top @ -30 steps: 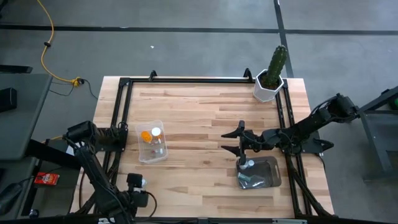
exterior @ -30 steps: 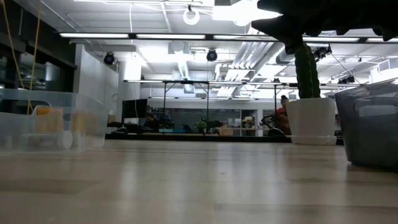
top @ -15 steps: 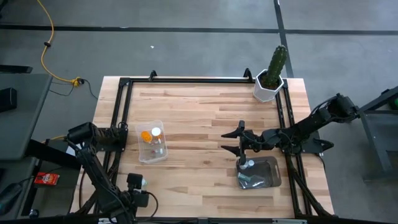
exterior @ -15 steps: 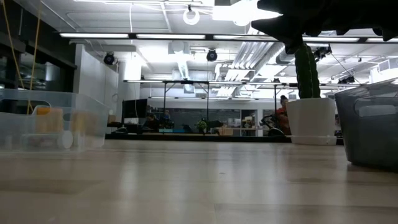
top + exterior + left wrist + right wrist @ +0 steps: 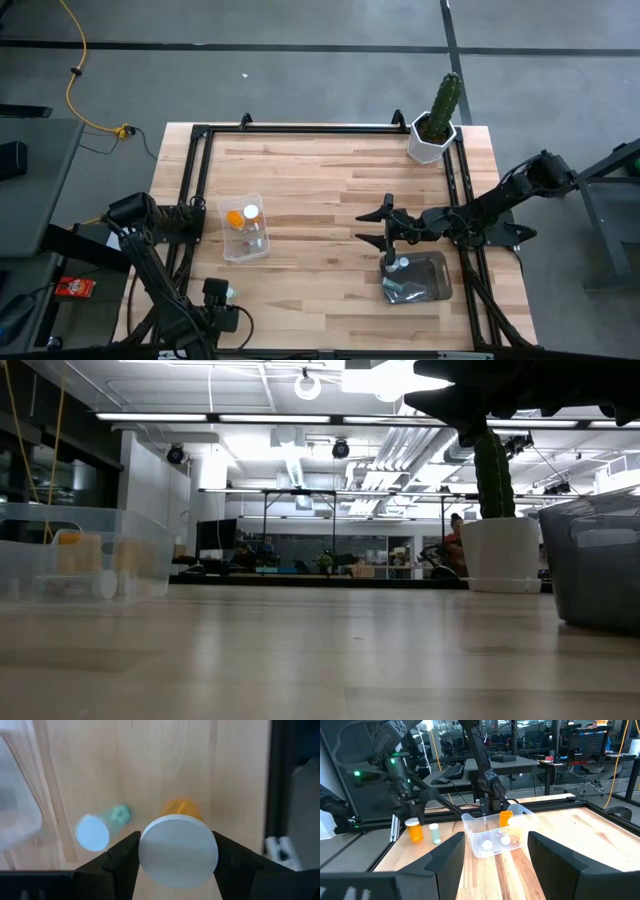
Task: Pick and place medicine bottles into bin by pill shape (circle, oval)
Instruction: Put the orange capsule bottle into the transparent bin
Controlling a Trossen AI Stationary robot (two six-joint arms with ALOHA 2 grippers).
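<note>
The left gripper (image 5: 176, 862) sits at the near-left corner of the pale wooden table (image 5: 330, 190), its two dark fingers pressed against either side of the white round cap of an orange-bodied medicine bottle (image 5: 178, 851); in the right wrist view that bottle (image 5: 414, 830) stands upright on the wood under the arm, so it seems gripped but not yet lifted; just beside it stands a pale clear-green bottle with a white cap (image 5: 100, 827), apart from the fingers. The clear plastic bin (image 5: 244, 228) lies near, further in on the table's left half, already holding an orange bottle and whitish ones; the dark grey bin (image 5: 415, 277) sits on the right half with two or so bottles inside, well apart from the left arm. The right gripper (image 5: 384, 229) waits over the table just beside the grey bin, its fingers spread wide and holding nothing. The step in hand looks like the lift of the orange bottle; to do it well, rise straight up first, so the body clears the green neighbour rather than tipping it; the hold is on the cap alone, so a slow carry should keep the bottle from swinging or slipping; which bin suits its pills cannot be told from here, since the contents are hidden under the cap; release low over the chosen bin, clear of its rim. A white pot with a green cactus (image 5: 436, 128) stands at the far-right corner, out of the way.
</note>
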